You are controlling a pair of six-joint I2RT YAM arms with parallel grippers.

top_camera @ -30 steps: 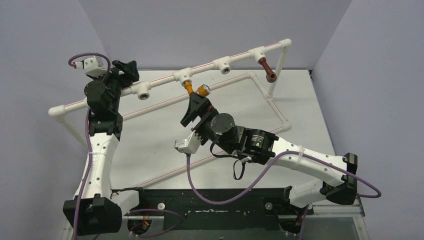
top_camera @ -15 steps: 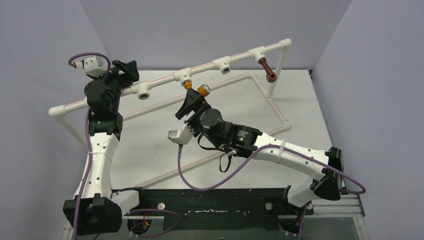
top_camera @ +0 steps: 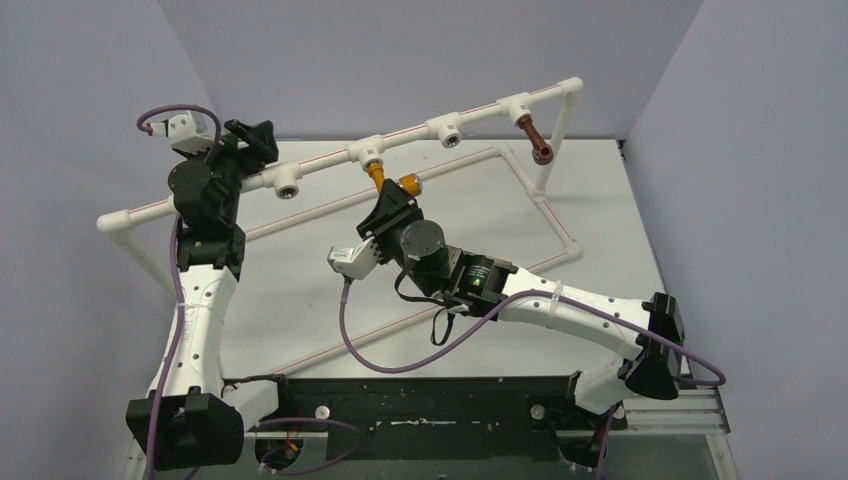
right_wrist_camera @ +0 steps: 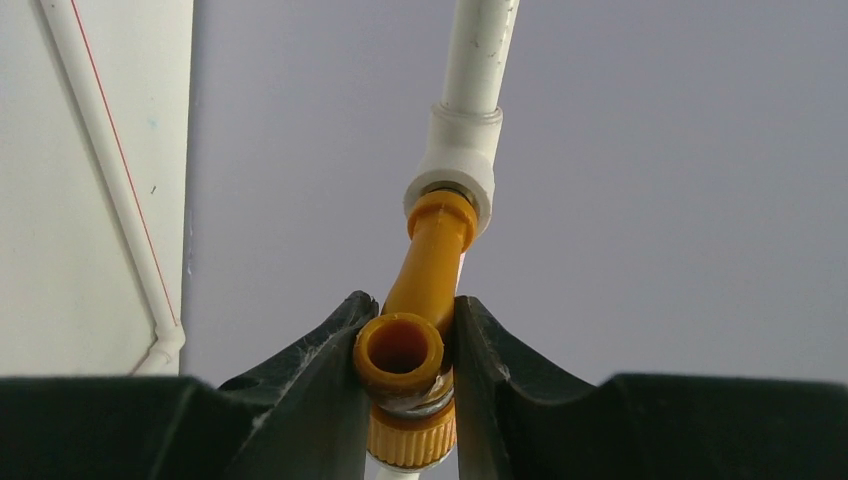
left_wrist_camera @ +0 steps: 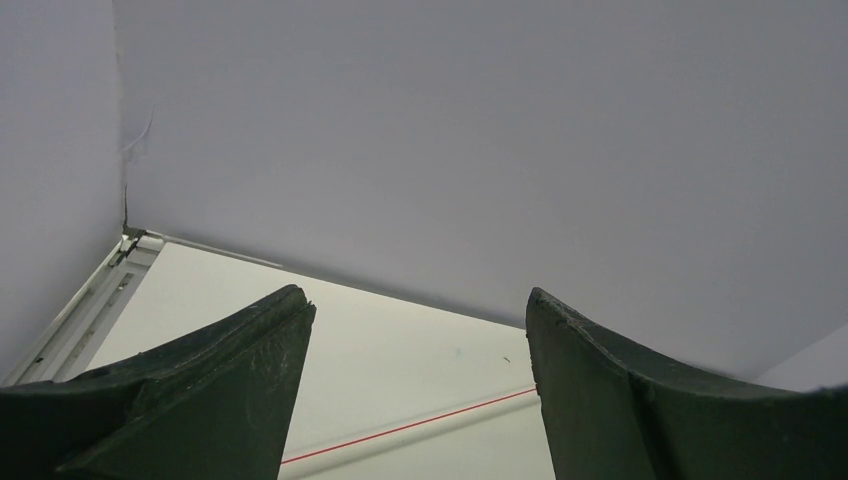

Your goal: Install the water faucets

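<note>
Since a second ago the right pincer (right_wrist_camera: 405,335) has closed from wide onto the orange-yellow plastic faucet (right_wrist_camera: 428,262). Its black fingers now press both sides of the round open end above a ribbed collar. Its wrist swung left, and the left arm is unchanged. There are two faucets. The orange one sits in the second of four tee sockets (top_camera: 445,131) from the left on the top rail of the white plastic pipe frame (top_camera: 325,166). The glossy reddish-brown faucet (top_camera: 533,138) hangs from the rightmost socket, and two sockets are open. The left pincer (left_wrist_camera: 415,310) is wide and empty near the rail's left part. The frame stands on a matte white table (top_camera: 290,280).
</note>
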